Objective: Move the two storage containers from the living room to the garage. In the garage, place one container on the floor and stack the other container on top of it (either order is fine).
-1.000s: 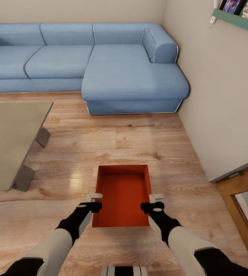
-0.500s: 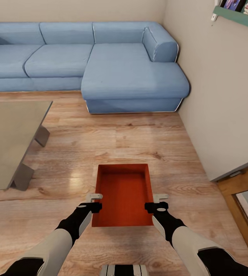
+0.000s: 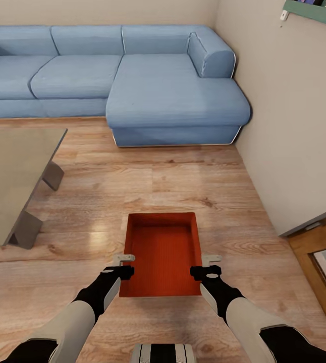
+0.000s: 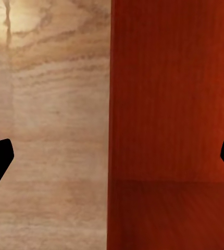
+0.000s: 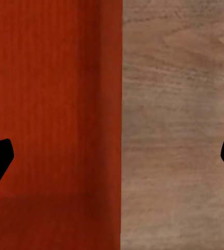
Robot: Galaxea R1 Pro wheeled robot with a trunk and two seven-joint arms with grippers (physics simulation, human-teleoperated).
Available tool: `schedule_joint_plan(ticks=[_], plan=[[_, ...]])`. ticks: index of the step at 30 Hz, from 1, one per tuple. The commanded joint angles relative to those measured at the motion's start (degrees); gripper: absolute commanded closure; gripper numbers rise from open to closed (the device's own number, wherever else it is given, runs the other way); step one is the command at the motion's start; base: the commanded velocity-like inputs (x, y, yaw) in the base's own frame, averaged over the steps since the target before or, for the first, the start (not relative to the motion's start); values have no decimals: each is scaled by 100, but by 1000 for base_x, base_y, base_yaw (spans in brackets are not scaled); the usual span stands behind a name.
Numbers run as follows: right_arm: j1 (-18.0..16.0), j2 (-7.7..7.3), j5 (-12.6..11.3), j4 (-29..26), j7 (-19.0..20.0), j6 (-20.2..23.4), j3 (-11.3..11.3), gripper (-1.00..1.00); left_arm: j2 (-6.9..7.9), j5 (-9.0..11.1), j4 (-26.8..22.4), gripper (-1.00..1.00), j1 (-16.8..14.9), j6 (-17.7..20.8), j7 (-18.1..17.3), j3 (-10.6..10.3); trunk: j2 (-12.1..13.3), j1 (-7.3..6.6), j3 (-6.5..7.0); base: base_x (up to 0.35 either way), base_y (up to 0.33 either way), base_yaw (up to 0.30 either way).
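The container (image 3: 162,254) looks stiff and light; take it by both long walls. Left tool (image 3: 124,265) and right tool (image 3: 211,266) stand wide open, each astride a wall, probably not yet gripping.

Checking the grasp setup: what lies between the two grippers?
In the head view, the storage container sits between the left gripper and the right gripper, on the wood floor.

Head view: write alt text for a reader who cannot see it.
A red-orange storage container sits on light wood-plank floor between the robot's two arms, the left end effector at its left wall and the right end effector at its right wall. Beyond it stand a blue sectional sofa and, at left, a grey low table.
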Motion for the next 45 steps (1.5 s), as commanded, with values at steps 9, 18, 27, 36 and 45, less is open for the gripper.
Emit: schedule_joint_plan(ticks=[9, 18, 27, 36, 45], plan=[[-2, -1, 12, -1, -35, 22, 47, -100, 4, -1, -25, -100, 0, 21, 21, 15, -324, 176, -147, 0, 0, 0], [-2, -1, 12, -1, -35, 22, 48, -100, 4, 11, -31, -100, 0, 20, 13, 12, -484, 263, -219, 0, 0, 0], [-1, -3, 13, -1, -35, 22, 48, -100, 4, 16, -27, -100, 0, 23, -3, 1, -845, 461, -381, 0, 0, 0], [-2, -14, 21, -1, -33, 22, 49, -100, 12, 25, -32, -100, 0, 21, 0, 12, -885, 483, -399, 0, 0, 0], [-2, -12, 21, -1, -34, 22, 51, -100, 9, 36, -24, -100, 0, 23, 2, 10, -1086, 593, -488, 0, 0, 0]])
